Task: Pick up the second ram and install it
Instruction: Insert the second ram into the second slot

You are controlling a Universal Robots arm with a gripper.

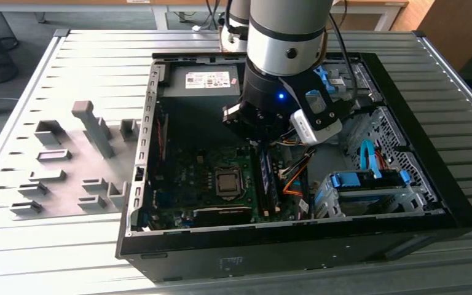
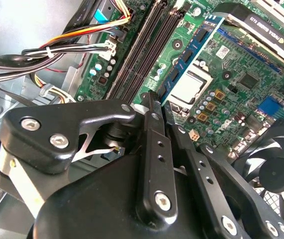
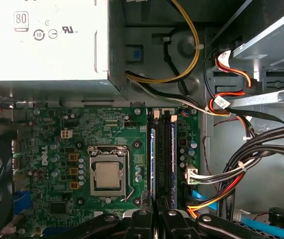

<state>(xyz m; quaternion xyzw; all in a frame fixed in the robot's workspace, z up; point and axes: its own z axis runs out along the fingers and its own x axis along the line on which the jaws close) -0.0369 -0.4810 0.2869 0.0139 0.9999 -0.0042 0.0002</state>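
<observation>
Black metal fingers [image 3: 154, 215] closed, gripping the second ram [image 3: 153, 159], a thin flat blue-green board standing on its edge among long black slots [image 3: 166, 154].

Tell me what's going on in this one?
A robot arm is working inside an open computer case. Its gripper sits low over the motherboard's memory slots, beside the processor socket. A blue-green ram stick stands on edge in the slot row, in line with the gripper. Whether it is fully seated cannot be told.
</observation>
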